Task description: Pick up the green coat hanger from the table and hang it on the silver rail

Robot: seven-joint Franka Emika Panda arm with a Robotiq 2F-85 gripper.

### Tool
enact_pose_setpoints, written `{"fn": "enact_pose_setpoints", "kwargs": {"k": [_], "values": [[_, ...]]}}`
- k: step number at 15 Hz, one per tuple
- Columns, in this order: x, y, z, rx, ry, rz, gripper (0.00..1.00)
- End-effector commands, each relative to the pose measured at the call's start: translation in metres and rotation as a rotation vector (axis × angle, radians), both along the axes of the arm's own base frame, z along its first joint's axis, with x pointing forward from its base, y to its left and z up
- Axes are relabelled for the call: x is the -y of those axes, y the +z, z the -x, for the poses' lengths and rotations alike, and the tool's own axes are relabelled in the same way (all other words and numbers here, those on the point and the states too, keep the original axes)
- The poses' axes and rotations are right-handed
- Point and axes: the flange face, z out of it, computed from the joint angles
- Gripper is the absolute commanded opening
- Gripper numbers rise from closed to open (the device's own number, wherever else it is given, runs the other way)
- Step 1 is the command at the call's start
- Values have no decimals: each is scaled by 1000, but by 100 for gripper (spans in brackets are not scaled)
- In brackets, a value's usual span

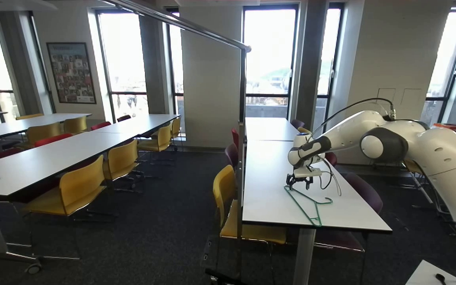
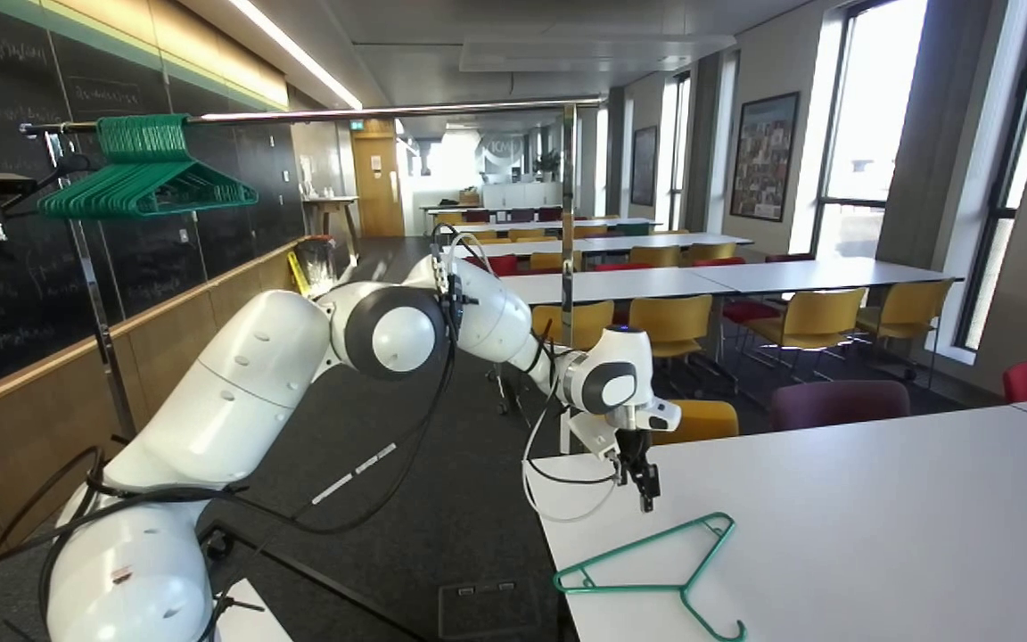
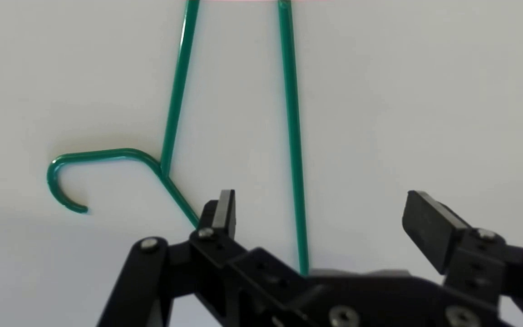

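In an exterior view the hanger (image 2: 629, 588) lies flat on the table (image 2: 834, 535), one corner at the table's left short edge, its hook pointing away from the far long edge. The gripper (image 3: 320, 195) is above the table near the hanger, fingers wide apart; in the wrist view a bar of the hanger runs between them. The rail (image 2: 478, 108), well above the table, has a post (image 2: 568, 205) near the far left corner and green hangers (image 2: 130, 183) bunched at its left end. A yellow chair (image 2: 701, 419) and a purple chair (image 2: 839, 404) stand along the far long edge, other tables (image 2: 825, 274) beyond.
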Motion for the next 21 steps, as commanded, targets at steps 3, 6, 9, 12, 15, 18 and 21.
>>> {"fn": "enact_pose_setpoints", "kwargs": {"k": [3,6,9,12,15,18,21], "values": [[17,-8,-22,-4,-19,-22,100],[24,-24,-25,-28,-27,-11,100],[31,-40,-24,-57,-56,-3,100],[27,-49,-20,-57,-33,4,100],[28,-49,-21,-56,-34,5,100],[28,-47,-22,-54,-33,6,100],[22,-54,-23,-56,-28,17,100]]}}
